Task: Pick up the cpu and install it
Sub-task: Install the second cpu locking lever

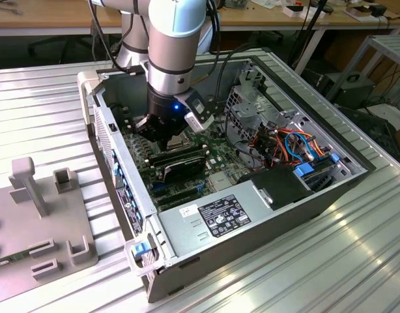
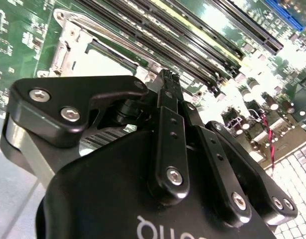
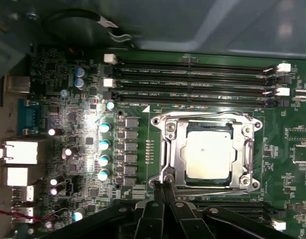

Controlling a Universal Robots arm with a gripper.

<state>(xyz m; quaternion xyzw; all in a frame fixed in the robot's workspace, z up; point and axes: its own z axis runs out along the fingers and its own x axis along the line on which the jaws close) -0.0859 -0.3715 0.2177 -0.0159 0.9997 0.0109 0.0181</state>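
Looking over the ribbed metal counter (image 1: 50, 91), I see the open computer case (image 1: 252, 215) lying on its side, with a grey plastic fixture (image 1: 40, 228) near the exterior view's left edge. My arm (image 1: 177, 45) reaches down into the case, and the gripper (image 1: 166, 138) hangs low over the green motherboard (image 1: 138, 156), just beside the black memory sticks (image 1: 180, 163). In the first wrist view the motherboard (image 3: 73, 84) spreads wide, with long memory slots (image 3: 193, 79) running across its far side. Below them sits the metal-framed socket (image 3: 207, 152), and the cpu (image 3: 209, 155) lies flat inside it, grey top up, frame around it. The gripper (image 3: 163, 188) is at the socket's near corner; its jaws are pressed together with nothing between them. In the second wrist view the gripper (image 2: 165, 79) shows the same tight closure, tips close above the socket (image 2: 80, 50).
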